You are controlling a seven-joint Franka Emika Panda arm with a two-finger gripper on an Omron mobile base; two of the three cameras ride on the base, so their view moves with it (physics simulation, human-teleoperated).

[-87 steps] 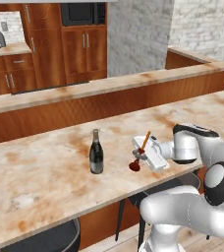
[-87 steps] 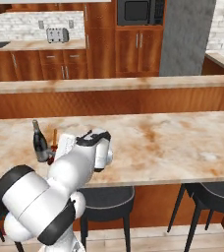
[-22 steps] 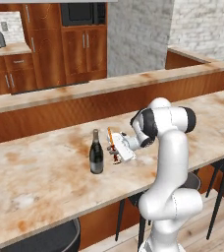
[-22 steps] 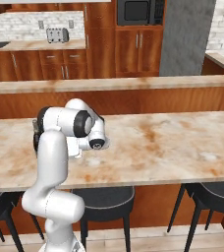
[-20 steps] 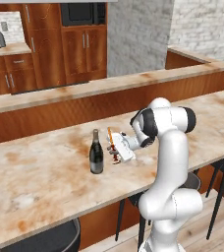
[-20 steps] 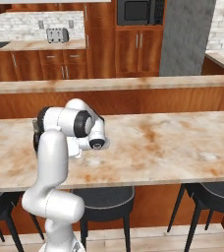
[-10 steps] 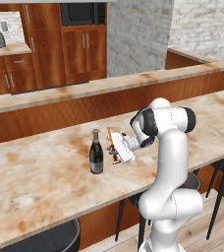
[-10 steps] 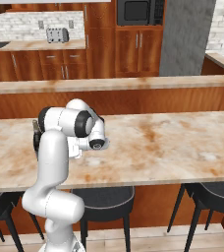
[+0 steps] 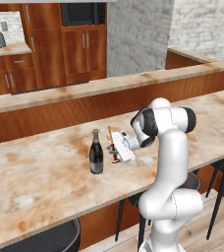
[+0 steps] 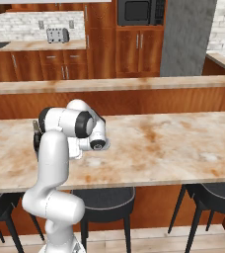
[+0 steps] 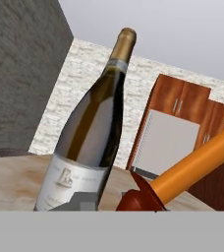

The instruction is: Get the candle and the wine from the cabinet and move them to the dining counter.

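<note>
The wine (image 9: 96, 153) stands upright on the table (image 9: 45, 177), and just at its 3 o'clock in the left base view the candle (image 9: 112, 145) sits pinched in the end effector (image 9: 118, 147), leaning toward 11 o'clock rather than plumb. From the hand view the bottle (image 11: 92, 133) looms close at 10 o'clock, and the orange taper (image 11: 197, 167) runs off toward 2 o'clock from its dark red holder (image 11: 138, 199). I cannot tell whether the holder's base touches the stone yet.

The candle looks light and top-heavy on a small flared foot. I'd judge the taper to be brittle wax that would snap or slip if squeezed along its length, so the holder's stem is the sounder place to grip. The bottle is heavier, stiff, smooth glass; it would slide in a loose grip and tip if bumped at the neck, so the body just below the shoulder is the place to take it.

Compared with about four seconds ago, the arm has swung up from a low crouch to a tall pose, and the candle has travelled from well to the bottle's right to just beside it. Over the last second little has changed; the grip stays closed on the candle. The bottle has not moved.
</note>
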